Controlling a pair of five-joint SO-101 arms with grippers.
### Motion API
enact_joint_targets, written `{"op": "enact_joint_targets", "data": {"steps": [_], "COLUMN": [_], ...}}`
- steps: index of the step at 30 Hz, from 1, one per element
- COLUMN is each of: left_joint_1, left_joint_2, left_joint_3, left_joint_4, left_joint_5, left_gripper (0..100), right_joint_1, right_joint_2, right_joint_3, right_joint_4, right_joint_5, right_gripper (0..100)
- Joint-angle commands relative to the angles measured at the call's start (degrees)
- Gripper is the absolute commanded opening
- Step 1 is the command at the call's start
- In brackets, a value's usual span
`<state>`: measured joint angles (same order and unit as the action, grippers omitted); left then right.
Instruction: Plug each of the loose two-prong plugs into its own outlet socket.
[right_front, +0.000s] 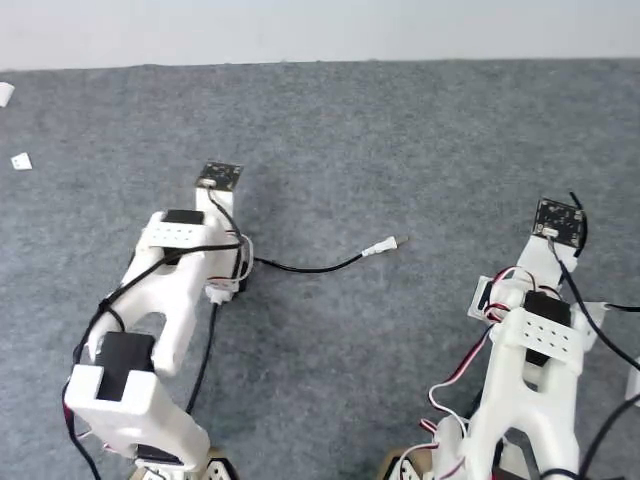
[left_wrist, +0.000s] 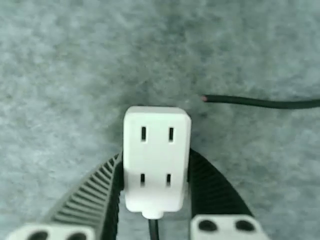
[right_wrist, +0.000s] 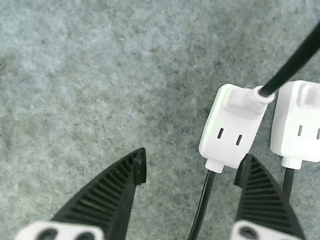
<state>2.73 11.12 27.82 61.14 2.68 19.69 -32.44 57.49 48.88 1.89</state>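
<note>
A white outlet socket (left_wrist: 156, 155) with two pairs of empty slots sits between the black fingers (left_wrist: 212, 187) of my left gripper (left_wrist: 155, 159), which is shut on its sides. A black cable (left_wrist: 260, 103) lies on the carpet just beyond it. In the high view a loose two-prong plug (right_front: 384, 245) lies mid-table, its black cable (right_front: 300, 268) running back under the left arm (right_front: 170, 290). My right gripper (right_wrist: 195, 160) is open over the carpet. A second white socket (right_wrist: 231, 127) with a plug (right_wrist: 246, 100) in its far end lies by one finger (right_wrist: 260, 192). A third socket (right_wrist: 300, 125) lies beside it.
Grey carpet (right_front: 400, 130) covers the table up to a pale wall at the back. Small white scraps (right_front: 20, 160) lie at the far left. The right arm (right_front: 535, 350) stands at the front right, with cables trailing from it.
</note>
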Motion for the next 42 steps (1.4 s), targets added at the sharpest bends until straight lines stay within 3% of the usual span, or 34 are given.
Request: {"op": "enact_joint_targets", "data": {"steps": [1, 8, 11, 16, 20, 28, 37, 42], "left_joint_1": [5.01, 12.66, 14.59, 15.03, 16.18, 16.44, 11.69, 2.55], "left_joint_2": [-2.64, -6.15, -3.6, 1.76, 1.93, -5.54, -23.21, -29.89], "left_joint_3": [-1.27, -0.22, 0.48, -1.54, -2.33, 5.05, 15.96, 21.49], "left_joint_4": [1.49, 1.41, 0.62, 0.0, -0.09, -1.23, -3.34, -7.74], "left_joint_5": [9.76, 32.53, 37.01, 33.67, 26.9, 28.48, 23.21, 19.78], "left_gripper": [4, 5, 5, 5, 8, 43, 44, 44], "right_joint_1": [-0.57, -0.57, -0.57, -0.57, -0.57, -1.8, -1.8, -4.62], "right_joint_2": [-1.8, -1.8, -1.8, -1.8, -1.8, -1.8, -1.8, -1.8], "right_joint_3": [-0.35, -0.35, -0.35, -0.35, -0.35, 0.44, 0.53, 0.44], "right_joint_4": [-0.84, -0.84, -0.84, -0.75, -0.75, -0.92, -1.8, -0.92], "right_joint_5": [0.62, 0.62, 0.62, 0.62, 0.62, 2.64, 2.64, 3.25], "right_gripper": [28.4, 28.4, 28.4, 28.4, 28.4, 28.4, 28.4, 28.4]}}
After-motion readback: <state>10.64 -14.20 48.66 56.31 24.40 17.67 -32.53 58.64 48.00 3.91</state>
